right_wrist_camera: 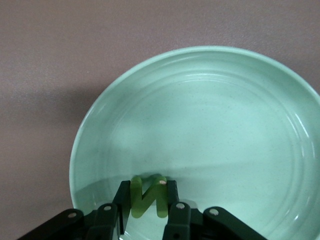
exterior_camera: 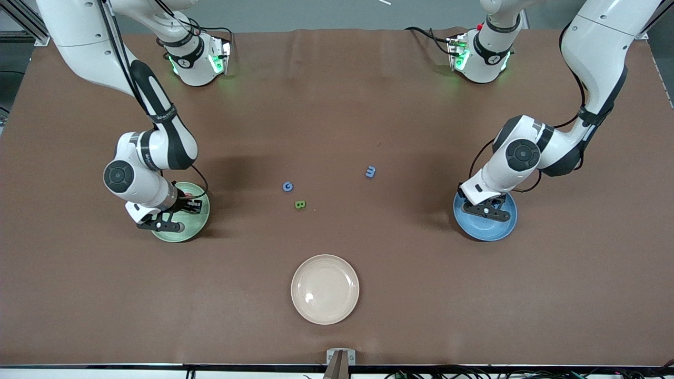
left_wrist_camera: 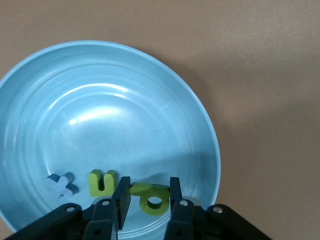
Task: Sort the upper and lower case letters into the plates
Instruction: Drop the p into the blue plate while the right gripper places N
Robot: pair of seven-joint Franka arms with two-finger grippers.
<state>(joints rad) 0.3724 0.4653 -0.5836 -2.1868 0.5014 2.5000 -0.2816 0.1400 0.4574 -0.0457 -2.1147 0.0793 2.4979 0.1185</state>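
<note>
1. Your right gripper (right_wrist_camera: 145, 205) sits low over the pale green plate (right_wrist_camera: 240, 125). Its jaws are closed on a green capital N (right_wrist_camera: 146, 196), which stands upright between them with its outer side edges against the pads, just above the plate's floor near the rim.
2. Your left gripper (left_wrist_camera: 146, 200) is low inside the blue plate (left_wrist_camera: 100, 100). A green small letter with a round loop (left_wrist_camera: 150, 196) lies between the jaws, its long axis running across the gap. The jaws look set against its two ends, so I judge them gripping it, or just about to let go.
3. Beside that letter in the blue plate lie a green u (left_wrist_camera: 102, 182) and a blue x (left_wrist_camera: 61, 185), both flat.
4. Three letters remain on the brown surface (exterior_camera: 337, 95): the blue G (exterior_camera: 287, 186), the green B (exterior_camera: 299, 204) just nearer the camera, and the blue m (exterior_camera: 370, 171) toward the left arm's end.
5. By that layout, G and B fall to your right arm, m to your left arm.
6. The cream plate (exterior_camera: 325, 289) sits apart, nearest the camera.
</note>
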